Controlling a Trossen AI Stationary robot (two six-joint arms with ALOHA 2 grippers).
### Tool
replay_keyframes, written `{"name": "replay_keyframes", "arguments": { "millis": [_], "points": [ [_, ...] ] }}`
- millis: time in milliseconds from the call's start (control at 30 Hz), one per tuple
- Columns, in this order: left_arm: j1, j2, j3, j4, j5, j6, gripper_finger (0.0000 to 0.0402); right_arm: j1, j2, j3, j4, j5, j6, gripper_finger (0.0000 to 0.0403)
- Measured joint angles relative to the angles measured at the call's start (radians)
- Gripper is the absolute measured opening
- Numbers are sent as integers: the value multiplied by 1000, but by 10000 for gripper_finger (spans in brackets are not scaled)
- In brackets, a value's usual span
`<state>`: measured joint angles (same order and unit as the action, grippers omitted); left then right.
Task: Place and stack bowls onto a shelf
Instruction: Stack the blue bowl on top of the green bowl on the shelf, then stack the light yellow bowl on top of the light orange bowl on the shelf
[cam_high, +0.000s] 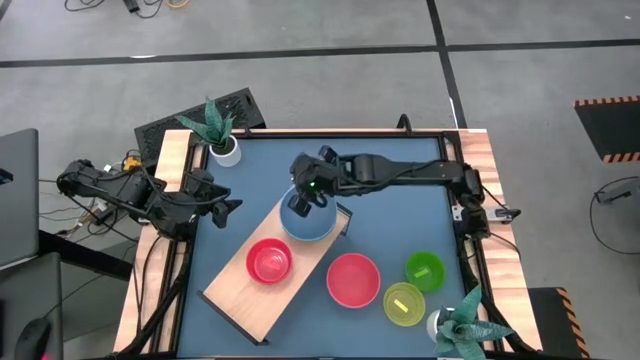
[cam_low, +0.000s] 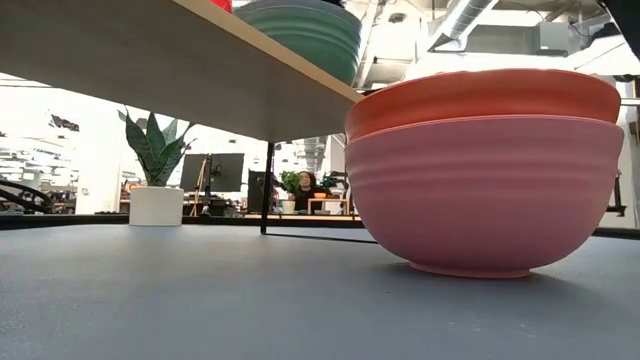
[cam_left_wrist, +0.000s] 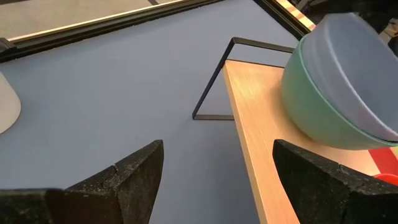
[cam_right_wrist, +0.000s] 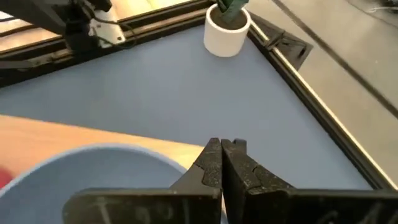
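A light-wood shelf (cam_high: 240, 295) lies slantwise on the blue table. On its far end a blue bowl (cam_high: 308, 220) sits inside a teal bowl (cam_left_wrist: 314, 115) and stands above the teal rim. A red bowl (cam_high: 268, 262) rests on the middle of the shelf. A pink bowl (cam_high: 352, 280) stands on the table with a coral one (cam_low: 480, 100) nested in it. My right gripper (cam_high: 309, 193) is over the blue bowl's far rim, shut. My left gripper (cam_high: 226, 207) hovers open near the table's left edge, touching nothing. My right gripper (cam_right_wrist: 222, 149) comes from above, slanting from the table's right. Its shut fingers hang a little above the blue bowl's far rim (cam_right_wrist: 186, 165), not touching it. The bowl rests in the teal bowl on the shelf.
A lime bowl (cam_high: 425, 270) and a yellow-green bowl (cam_high: 403, 305) stand on the table near its right front corner. White plant pots stand at the far left corner (cam_high: 226, 150) and near right corner (cam_high: 445, 325). Bare tabletop lies between the shelf and the left gripper.
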<state>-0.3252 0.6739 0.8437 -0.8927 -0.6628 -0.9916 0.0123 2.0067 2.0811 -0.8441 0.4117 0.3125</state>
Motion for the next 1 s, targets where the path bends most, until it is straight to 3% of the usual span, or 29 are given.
{"name": "replay_keyframes", "arguments": {
  "millis": [200,367,467,567,767,900,1000],
  "points": [
    [0,0,0,-9,0,0,286,2,6,0,20,18,-7,29],
    [0,0,0,-14,0,0,286,16,-74,-1,10,13,-7,26],
    [0,0,0,-16,5,0,286,43,-157,2,-81,-70,15,29],
    [0,0,0,-16,11,0,286,85,-225,3,-272,-164,138,39],
    [0,0,0,-17,11,3,286,243,-241,0,-732,-125,478,72],
    [0,0,0,-18,27,3,286,359,-253,-123,-634,-142,596,113],
    [0,0,0,-18,44,3,286,425,-248,-210,-723,-177,713,148]
  ]
}}
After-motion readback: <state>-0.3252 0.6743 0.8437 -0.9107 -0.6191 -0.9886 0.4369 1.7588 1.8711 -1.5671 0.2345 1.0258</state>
